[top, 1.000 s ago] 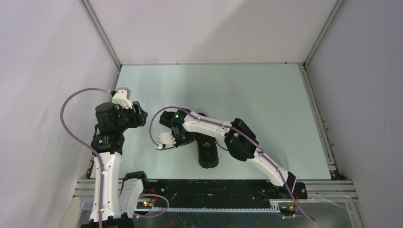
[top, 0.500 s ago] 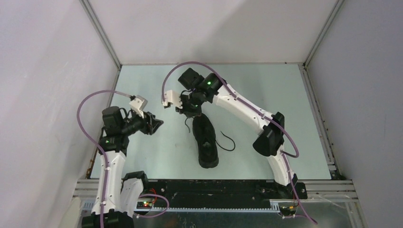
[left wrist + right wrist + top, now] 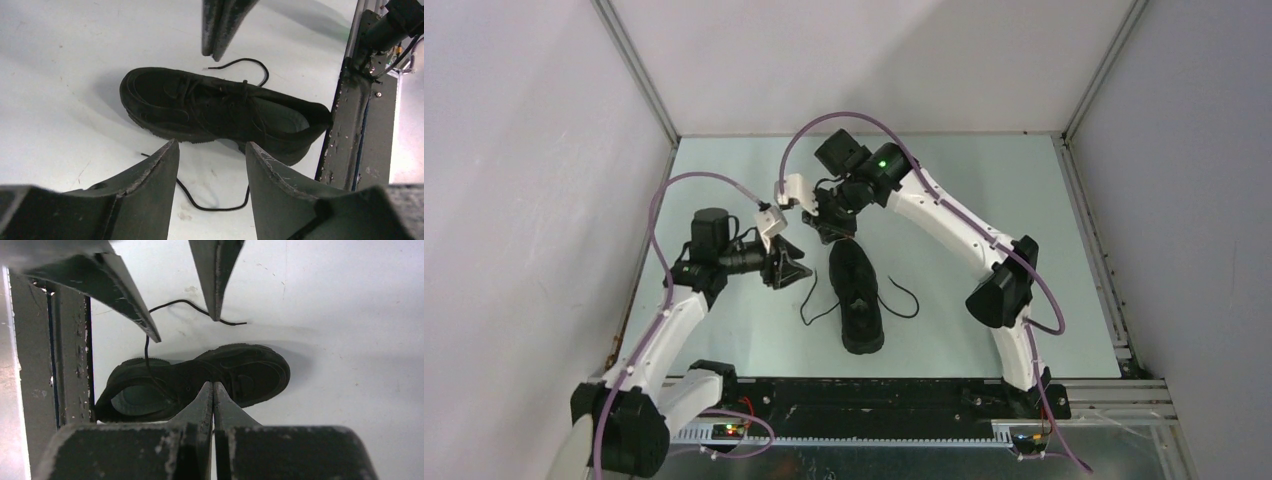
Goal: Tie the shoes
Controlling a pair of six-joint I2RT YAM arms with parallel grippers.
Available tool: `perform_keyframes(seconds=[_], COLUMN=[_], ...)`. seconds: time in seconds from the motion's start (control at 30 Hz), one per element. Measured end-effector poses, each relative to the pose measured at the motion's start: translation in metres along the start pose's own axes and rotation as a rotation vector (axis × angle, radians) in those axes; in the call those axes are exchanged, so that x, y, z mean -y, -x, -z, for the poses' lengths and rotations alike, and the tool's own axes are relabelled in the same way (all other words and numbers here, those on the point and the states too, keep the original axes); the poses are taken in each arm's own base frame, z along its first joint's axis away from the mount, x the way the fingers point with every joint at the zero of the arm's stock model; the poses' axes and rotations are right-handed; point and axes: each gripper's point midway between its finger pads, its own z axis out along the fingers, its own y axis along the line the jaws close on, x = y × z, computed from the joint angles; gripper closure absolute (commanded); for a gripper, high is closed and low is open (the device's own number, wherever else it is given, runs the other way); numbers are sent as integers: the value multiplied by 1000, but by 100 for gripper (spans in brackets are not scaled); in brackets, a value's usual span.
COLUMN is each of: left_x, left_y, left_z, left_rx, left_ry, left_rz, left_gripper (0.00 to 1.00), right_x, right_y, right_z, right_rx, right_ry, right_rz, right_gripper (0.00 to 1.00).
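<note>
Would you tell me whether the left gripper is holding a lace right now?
No, the left gripper stands open with nothing between its fingers; the lace lies loose on the table.

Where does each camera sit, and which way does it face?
Top external: above and behind, looking down; left arm and right arm show.
Left wrist: on the left arm, facing the black sneaker side-on; open fingers below.
Right wrist: on the right arm, facing down at the sneaker; shut fingers below.
Shared: sneaker; each wrist sees the other's fingers.
</note>
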Motion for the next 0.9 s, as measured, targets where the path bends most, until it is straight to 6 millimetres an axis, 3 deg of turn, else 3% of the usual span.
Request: perform_keyframes(seconds=[0.07,0.2,0.33,0.47,0.57,0.77,0.9], left_x=[-4,-12,5,38,50,44,31], left_y=[3,3,-17,-48,-76,-132,-141], left_z=[-5,0,7,4,1,-2,-8], left_rx=[-18,-34,-94,-219,-339,-536,-570], left_ry=[-9,22,9,-85,-140,-143,-102], left_rz=[8,54,36,-113,-218,-302,-326], left_gripper=[43,41,39,39,40,42,55], right_x=[1,2,19,37,36,19,14], right_y=[0,-7,-14,-20,-21,-21,-24], right_z=[7,18,37,57,67,87,97], right_rx=[10,22,52,70,65,61,58], right_ry=[-7,-7,-56,-131,-168,-213,-239], right_rz=[-4,-55,-126,-160,-156,-129,-119], right_gripper=[98,77,64,60,60,59,58])
